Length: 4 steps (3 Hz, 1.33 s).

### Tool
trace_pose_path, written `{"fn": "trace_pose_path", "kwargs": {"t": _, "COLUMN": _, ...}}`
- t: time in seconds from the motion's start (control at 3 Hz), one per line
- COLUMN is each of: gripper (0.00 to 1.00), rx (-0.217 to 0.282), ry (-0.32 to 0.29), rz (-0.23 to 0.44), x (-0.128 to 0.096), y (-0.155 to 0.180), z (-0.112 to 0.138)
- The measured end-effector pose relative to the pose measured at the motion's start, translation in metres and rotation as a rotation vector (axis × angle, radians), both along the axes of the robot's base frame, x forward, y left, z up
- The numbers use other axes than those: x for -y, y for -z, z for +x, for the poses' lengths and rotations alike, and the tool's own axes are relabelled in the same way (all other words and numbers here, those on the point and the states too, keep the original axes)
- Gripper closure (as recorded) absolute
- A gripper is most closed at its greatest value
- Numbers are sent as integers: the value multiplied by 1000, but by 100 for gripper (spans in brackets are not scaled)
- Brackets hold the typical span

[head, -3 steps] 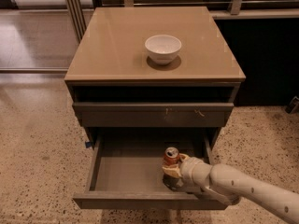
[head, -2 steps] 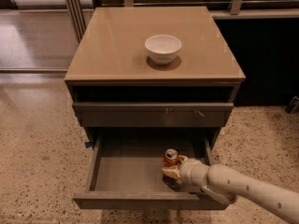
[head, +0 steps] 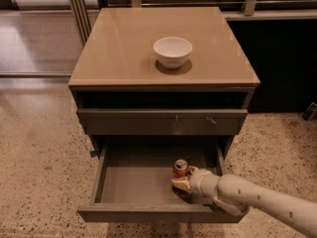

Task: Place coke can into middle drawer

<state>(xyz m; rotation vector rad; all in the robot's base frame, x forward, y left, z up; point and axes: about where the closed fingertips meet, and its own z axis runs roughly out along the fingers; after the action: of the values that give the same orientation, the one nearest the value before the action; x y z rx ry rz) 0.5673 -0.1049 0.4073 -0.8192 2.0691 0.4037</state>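
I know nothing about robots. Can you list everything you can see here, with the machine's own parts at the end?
cabinet: one, tan top, middle of the view
bowl: one, white, on the cabinet top, toward the front
upper drawer front: one, grey, shut, under the top
middle drawer: one, dark grey, pulled out, lowest in view
coke can: one, red with a silver top, upright in the middle drawer, right of centre
floor: speckled beige, around the cabinet
arm: one, cream, reaching in from the lower right
gripper: one, cream, inside the middle drawer at the coke can's base
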Motion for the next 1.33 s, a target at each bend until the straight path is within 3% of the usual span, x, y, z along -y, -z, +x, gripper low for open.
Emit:
{"fn": "trace_pose_path", "kwargs": {"t": 1.0, "gripper": 12, "rx": 0, "ry": 0, "rz": 0, "x": 0, "y": 0, "z": 0}}
{"fn": "trace_pose_path", "kwargs": {"t": 1.33, "gripper": 0, "rx": 0, "ry": 0, "rz": 0, "x": 0, "y": 0, "z": 0}}
